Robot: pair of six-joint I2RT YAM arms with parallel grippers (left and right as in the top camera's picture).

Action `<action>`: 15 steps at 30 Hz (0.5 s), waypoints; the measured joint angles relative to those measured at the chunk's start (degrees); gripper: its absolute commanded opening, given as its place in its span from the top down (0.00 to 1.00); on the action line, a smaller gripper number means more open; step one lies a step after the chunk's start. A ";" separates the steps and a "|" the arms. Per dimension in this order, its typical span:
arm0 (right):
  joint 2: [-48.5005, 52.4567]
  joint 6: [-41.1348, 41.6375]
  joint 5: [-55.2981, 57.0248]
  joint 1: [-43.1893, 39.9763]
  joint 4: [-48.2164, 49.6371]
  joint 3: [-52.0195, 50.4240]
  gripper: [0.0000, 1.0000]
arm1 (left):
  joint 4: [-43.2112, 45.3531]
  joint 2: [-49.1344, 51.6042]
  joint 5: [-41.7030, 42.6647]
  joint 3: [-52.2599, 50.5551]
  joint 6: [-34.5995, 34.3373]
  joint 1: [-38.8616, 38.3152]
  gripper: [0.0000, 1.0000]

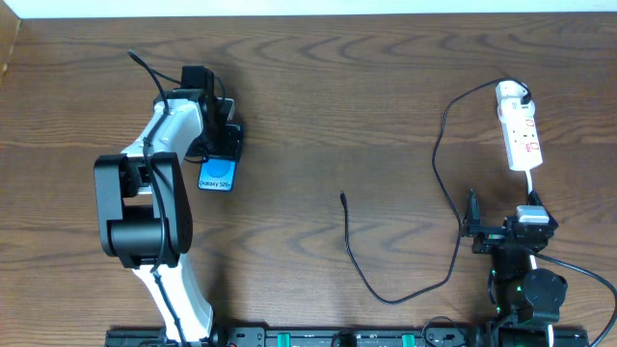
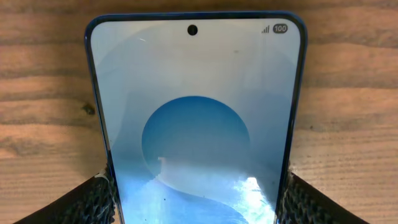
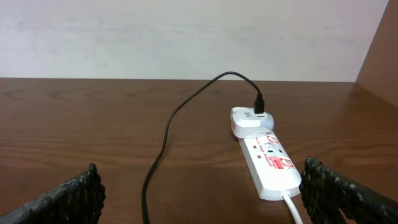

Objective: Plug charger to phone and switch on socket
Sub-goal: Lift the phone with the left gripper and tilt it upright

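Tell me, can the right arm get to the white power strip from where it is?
Probably yes. The right claw is open, and the power strip lies just ahead of it on bare table. Only the black cable curves past to one side, not across the path.

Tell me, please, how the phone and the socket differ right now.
The phone shows a blue screen; the socket is white with red marks. The phone sits between the fingers of the left gripper; the socket lies free, far right. The socket carries the white plug of the cable; the phone has none. Both lie flat on the table.
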 measured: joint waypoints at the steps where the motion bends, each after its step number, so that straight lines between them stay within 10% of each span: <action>1: 0.00 0.00 0.00 0.00 -0.02 0.00 0.01 | -0.15 -0.20 -0.02 -0.02 0.00 0.00 0.93; 15: 0.00 0.00 0.00 0.00 -0.02 0.00 0.01 | -0.33 -12.63 3.82 -0.02 -1.77 0.11 0.93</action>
